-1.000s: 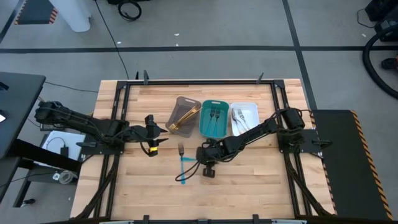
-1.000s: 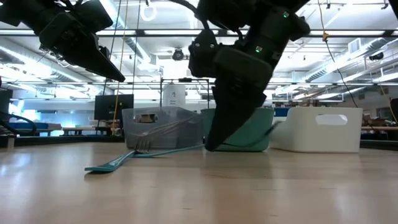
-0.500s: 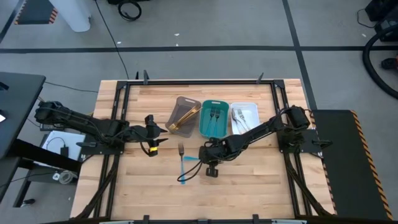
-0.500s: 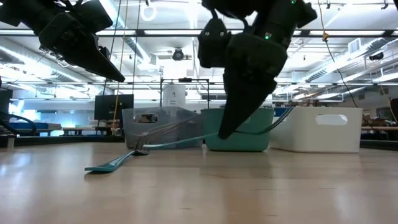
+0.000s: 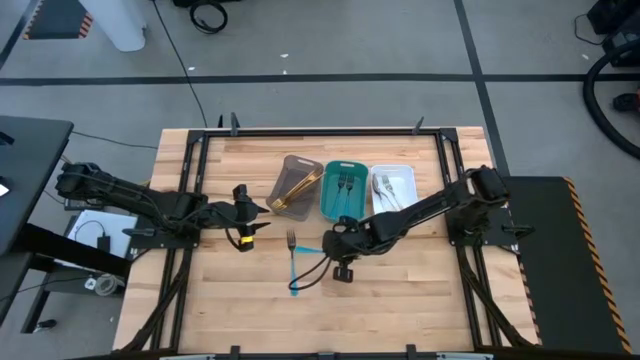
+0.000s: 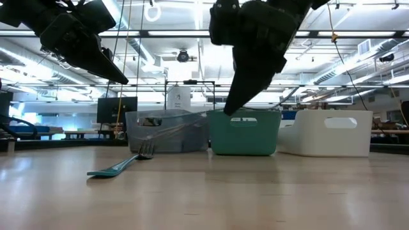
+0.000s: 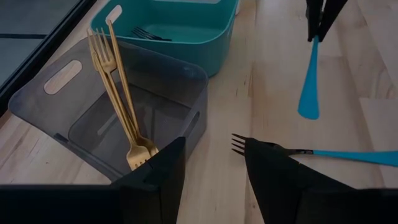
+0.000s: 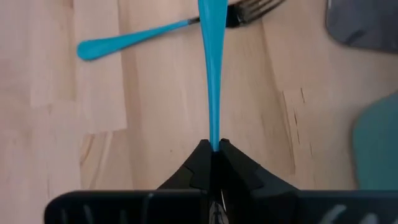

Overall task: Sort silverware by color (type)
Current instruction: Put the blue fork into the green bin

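- The right pincer (image 5: 322,250) hangs above the middle of the bench (image 5: 240,310), raised off the wood, just in front of the teal tray (image 5: 343,191).
- Its fingers are clenched on the middle of a blue-handled piece (image 8: 211,68), whose handle sticks out from the tips towards the left side of the bench; which kind of piece it is, I cannot tell.
- A blue-handled fork (image 5: 292,262) lies flat on the bench under it, near the middle, with its dark tines pointing to the far edge. In the right wrist view the held piece crosses over this fork without touching it.
- The left pincer (image 5: 266,208) hangs in the air above the left half of the bench, beside the grey tray (image 5: 287,166). Its fingers (image 7: 155,177) stand apart and hold nothing.
- Three trays stand in a row near the far edge: grey, teal, then the white tray (image 5: 405,176).
- Gold forks (image 7: 118,93) lean inside the grey tray.
- Dark forks (image 5: 345,183) lie in the teal tray.
- Silver pieces (image 5: 384,190) lie in the white tray.
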### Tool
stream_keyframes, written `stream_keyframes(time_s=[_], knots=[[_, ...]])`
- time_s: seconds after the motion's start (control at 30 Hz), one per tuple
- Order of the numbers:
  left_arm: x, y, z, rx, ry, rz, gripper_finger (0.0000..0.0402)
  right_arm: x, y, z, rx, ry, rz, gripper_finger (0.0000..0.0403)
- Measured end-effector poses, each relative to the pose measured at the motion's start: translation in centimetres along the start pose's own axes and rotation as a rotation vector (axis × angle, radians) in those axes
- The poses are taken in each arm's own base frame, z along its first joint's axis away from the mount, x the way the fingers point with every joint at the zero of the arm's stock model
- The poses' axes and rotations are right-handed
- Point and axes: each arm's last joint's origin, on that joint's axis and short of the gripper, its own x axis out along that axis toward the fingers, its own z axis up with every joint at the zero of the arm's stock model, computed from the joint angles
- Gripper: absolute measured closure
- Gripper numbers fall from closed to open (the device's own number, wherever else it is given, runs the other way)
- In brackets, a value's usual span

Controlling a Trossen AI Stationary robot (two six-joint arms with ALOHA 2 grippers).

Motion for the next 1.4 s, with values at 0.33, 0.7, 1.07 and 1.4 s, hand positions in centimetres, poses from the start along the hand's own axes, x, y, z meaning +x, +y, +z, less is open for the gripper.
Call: stream_keyframes(time_s=[0.33, 0.7, 1.07, 1.4], knots=[[0.0, 0.0, 0.0, 0.0, 0.0, 0.0, 0.023, -2.1, -0.1, 0.6, -0.015, -0.053, 0.009, 0.0378], [0.0, 0.0, 0.0, -0.001, 0.0, 0.0, 0.023, -2.6, -0.2, 0.6, -0.035, -0.058, 0.0, 0.0378], [0.0, 0.0, 0.0, -0.001, -0.002, 0.0, 0.023, -3.6, -1.2, 0.7, -0.049, -0.032, -0.027, 0.0378], [0.0, 0.0, 0.0, 0.0, -0.002, -0.001, 0.023, -4.8, -3.1, 1.3, 0.0, -0.073, -0.131, 0.0378]])
